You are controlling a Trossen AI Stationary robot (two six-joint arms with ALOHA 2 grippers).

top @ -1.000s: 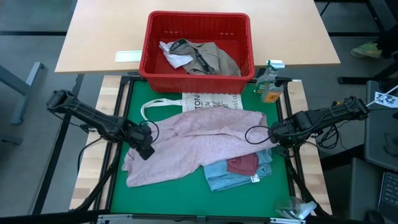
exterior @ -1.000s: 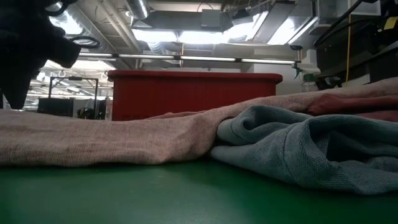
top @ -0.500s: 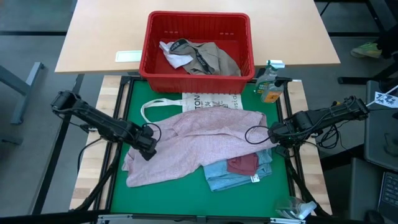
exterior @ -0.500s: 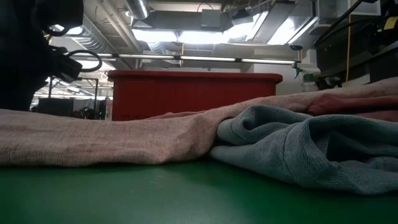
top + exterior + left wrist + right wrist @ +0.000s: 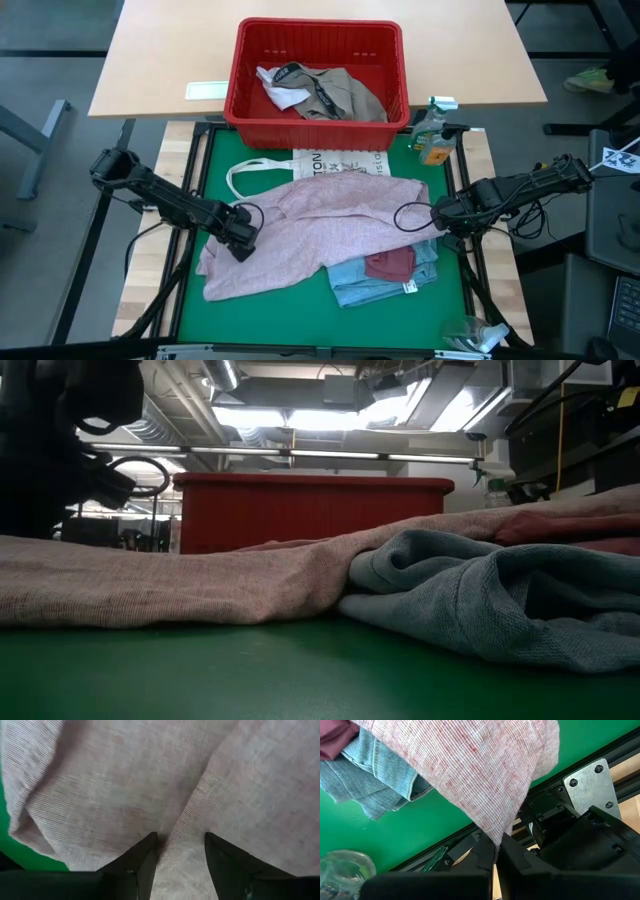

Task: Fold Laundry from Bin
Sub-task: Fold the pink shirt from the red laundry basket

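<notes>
On the left side of the green mat (image 5: 190, 300), the left gripper (image 5: 181, 851) stands with its fingers (image 5: 142, 857) spread apart, pressed down onto the pale pink garment (image 5: 310, 235) with a ridge of the cloth between them but not pinched. At the mat's right edge the right gripper (image 5: 496, 851) is closed tight on a corner of that same pink garment, which lies spread over a light blue piece (image 5: 365, 288) and a maroon piece (image 5: 390, 264). More laundry (image 5: 325, 92) sits in the red bin (image 5: 318, 28) on the far table, and a white tote bag (image 5: 340, 161) just in front of the bin shows partly covered dark lettering that I cannot read in full.
</notes>
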